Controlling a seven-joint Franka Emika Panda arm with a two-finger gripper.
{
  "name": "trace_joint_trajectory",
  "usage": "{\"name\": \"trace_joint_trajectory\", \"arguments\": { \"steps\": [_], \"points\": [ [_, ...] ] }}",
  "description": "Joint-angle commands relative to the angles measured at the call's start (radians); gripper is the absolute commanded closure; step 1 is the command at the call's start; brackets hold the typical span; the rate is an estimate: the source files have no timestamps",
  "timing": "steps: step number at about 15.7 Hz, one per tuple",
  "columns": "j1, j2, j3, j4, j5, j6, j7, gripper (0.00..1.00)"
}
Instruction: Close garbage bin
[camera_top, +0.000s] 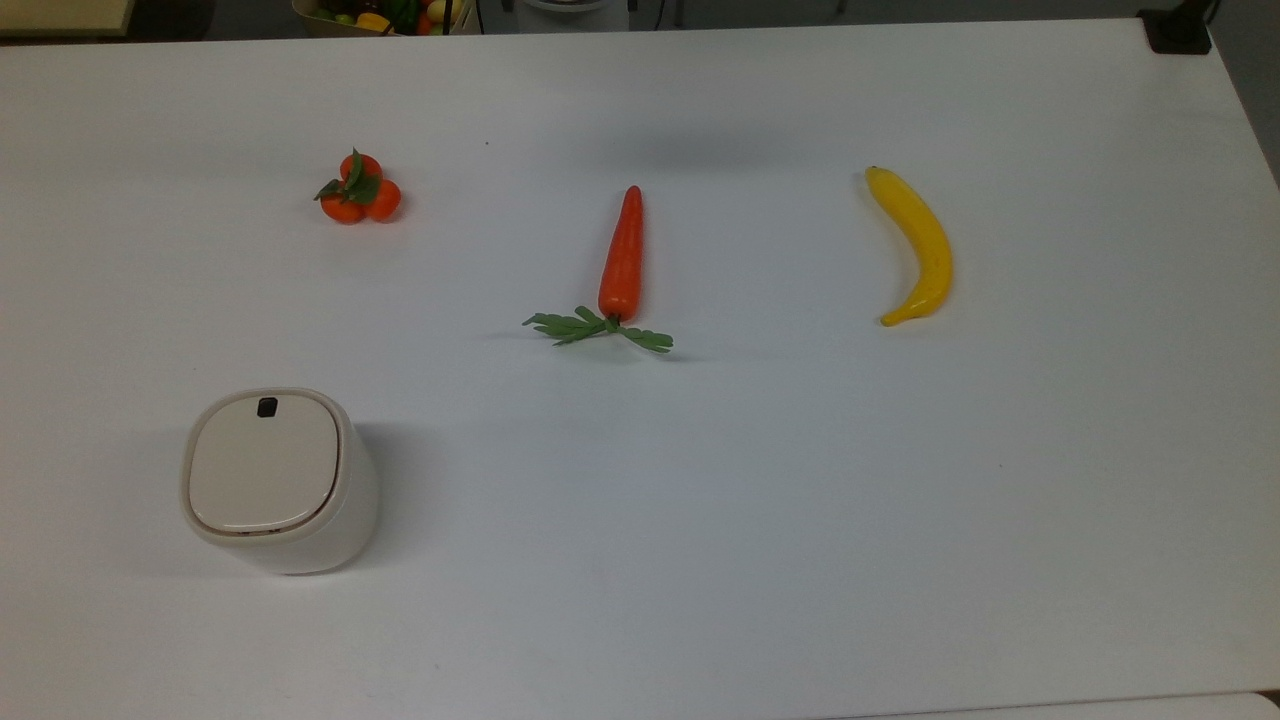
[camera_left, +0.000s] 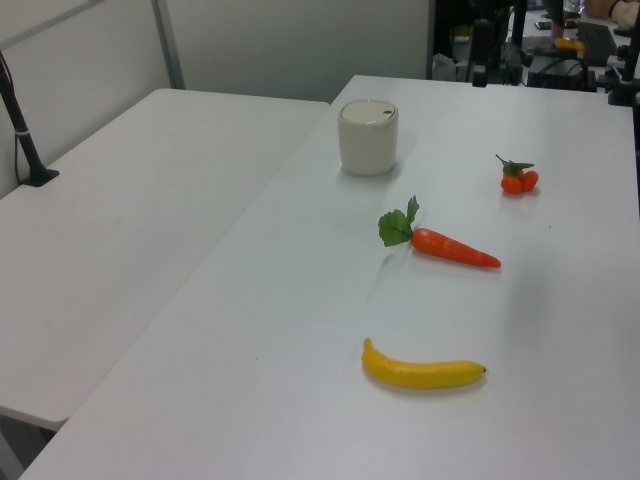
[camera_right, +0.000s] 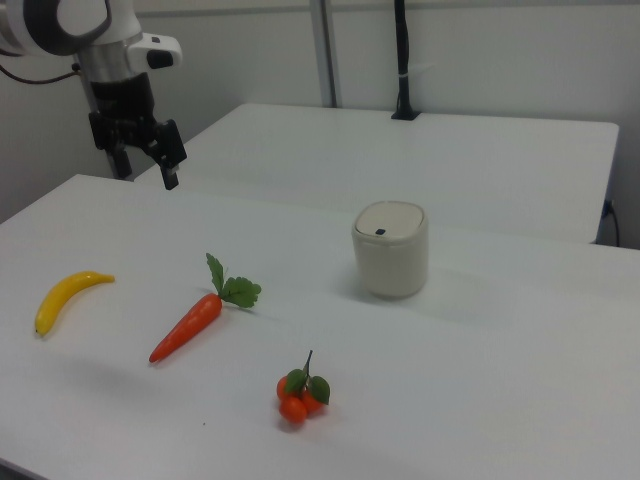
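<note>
The garbage bin (camera_top: 280, 480) is a small cream-white tub standing upright at the top view's lower left, with its flat beige lid (camera_top: 264, 464) lying down level on the rim and a black latch mark at the lid's far edge. It also stands at the back of the table in the left view (camera_left: 367, 137) and right of centre in the right view (camera_right: 390, 250). My gripper (camera_right: 148, 172) hangs open and empty above the table's far left corner in the right view, well away from the bin.
On the white table (camera_top: 760, 520) lie a cluster of small red tomatoes, a carrot with green leaves (camera_top: 621, 255) and a banana (camera_top: 915, 243). A second white table (camera_right: 450, 160) adjoins behind. A box of toy produce (camera_top: 385, 14) sits past the far edge.
</note>
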Motion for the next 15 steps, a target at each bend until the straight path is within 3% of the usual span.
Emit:
{"name": "trace_joint_trajectory", "arguments": {
  "steps": [1, 3, 15],
  "points": [
    [0.079, -0.041, -0.095, -0.063, -0.011, 0.061, -0.081, 0.0],
    [0.126, -0.042, -0.169, -0.061, -0.002, 0.075, -0.118, 0.0],
    [0.115, -0.036, -0.174, -0.055, 0.018, 0.09, -0.123, 0.0]
  ]
}}
